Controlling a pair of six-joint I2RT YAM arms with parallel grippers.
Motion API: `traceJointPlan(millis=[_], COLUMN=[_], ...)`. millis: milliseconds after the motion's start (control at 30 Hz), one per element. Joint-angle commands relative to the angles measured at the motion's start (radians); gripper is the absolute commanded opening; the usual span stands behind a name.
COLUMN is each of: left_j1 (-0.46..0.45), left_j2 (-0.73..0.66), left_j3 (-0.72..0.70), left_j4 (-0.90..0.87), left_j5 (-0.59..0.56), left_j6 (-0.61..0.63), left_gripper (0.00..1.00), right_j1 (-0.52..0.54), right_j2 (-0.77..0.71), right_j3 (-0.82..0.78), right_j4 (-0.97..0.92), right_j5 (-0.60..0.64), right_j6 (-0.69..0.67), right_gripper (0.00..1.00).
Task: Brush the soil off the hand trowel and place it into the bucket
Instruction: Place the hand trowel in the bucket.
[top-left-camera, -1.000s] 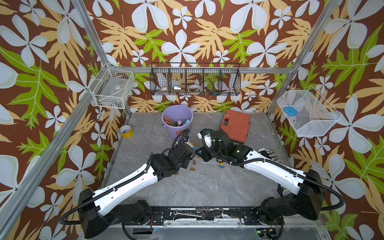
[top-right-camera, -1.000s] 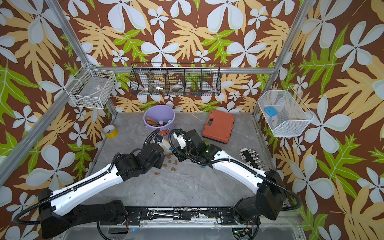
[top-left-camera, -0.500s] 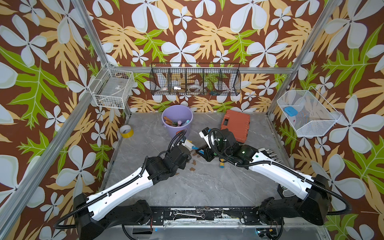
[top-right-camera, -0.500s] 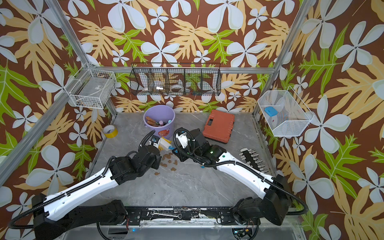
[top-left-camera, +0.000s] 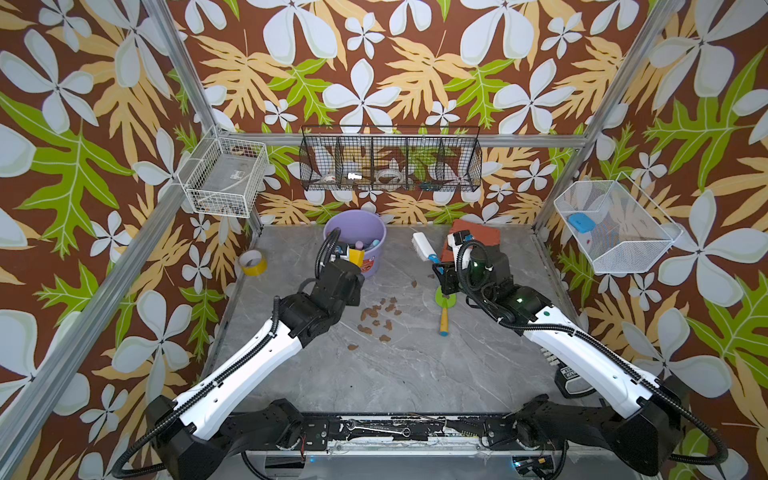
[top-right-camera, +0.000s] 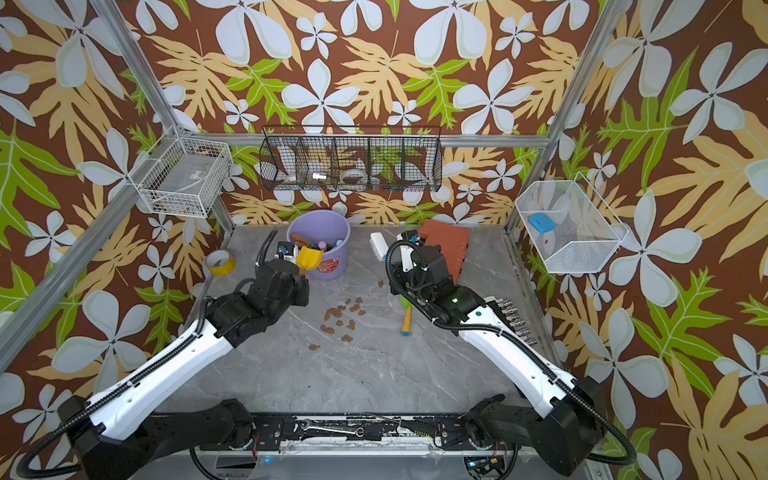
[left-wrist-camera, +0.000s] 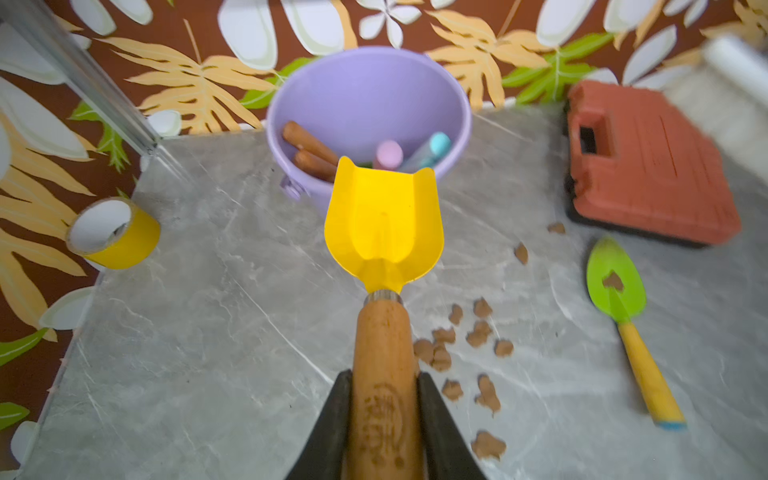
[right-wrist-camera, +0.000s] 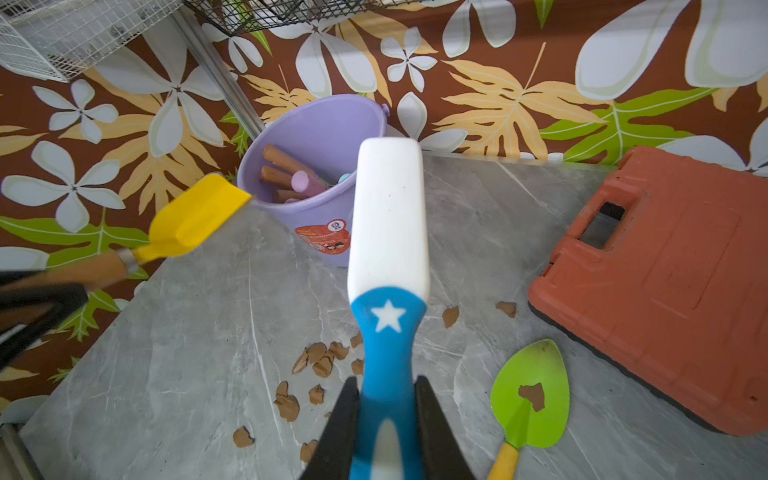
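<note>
Far left, clear: yellow tape roll (left-wrist-camera: 114, 232). Clenched in left gripper (left-wrist-camera: 384, 382): wooden-handled yellow-bladed hand trowel (left-wrist-camera: 382, 224), clean-looking, raised near round lilac plastic bucket (left-wrist-camera: 374, 83). Could clip its rim or jam on handles (left-wrist-camera: 309, 145) crowding inside if released short. Brown soil clumps (left-wrist-camera: 440, 353) on grey table (left-wrist-camera: 208, 332). Clenched in right gripper (right-wrist-camera: 386, 386): white blue-handled brush (right-wrist-camera: 388, 208). Beyond: green-bladed trowel (right-wrist-camera: 536, 361), orange-red case (right-wrist-camera: 673, 282).

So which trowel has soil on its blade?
The green trowel on the table carries a clump; the yellow trowel in the left fingers is clean.
</note>
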Motion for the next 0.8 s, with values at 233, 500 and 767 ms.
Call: traceJointPlan(millis=[233,500,767], left_j1=[0.159,0.208,0.149], left_j2=[0.268,0.516,0.45], left_j3=[0.197,0.415,0.385], left_j4=[0.115,0.051,0.071], left_j5=[0.074,0.097,-0.015], left_j6=[-0.014,-0.028,-0.08], left_gripper=[0.0,0.26,0.99], right_j1=[-0.002,-0.002,-0.008], right_j2=[-0.018,-0.035,-0.072], right_j3=[-0.022,-0.037,-0.062], right_j4=[0.039,0.044,0.013], right_j5=[0.01,0.013,0.058], right_j6=[0.023,0.023,0.018], right_gripper=[0.0,0.0,0.0])
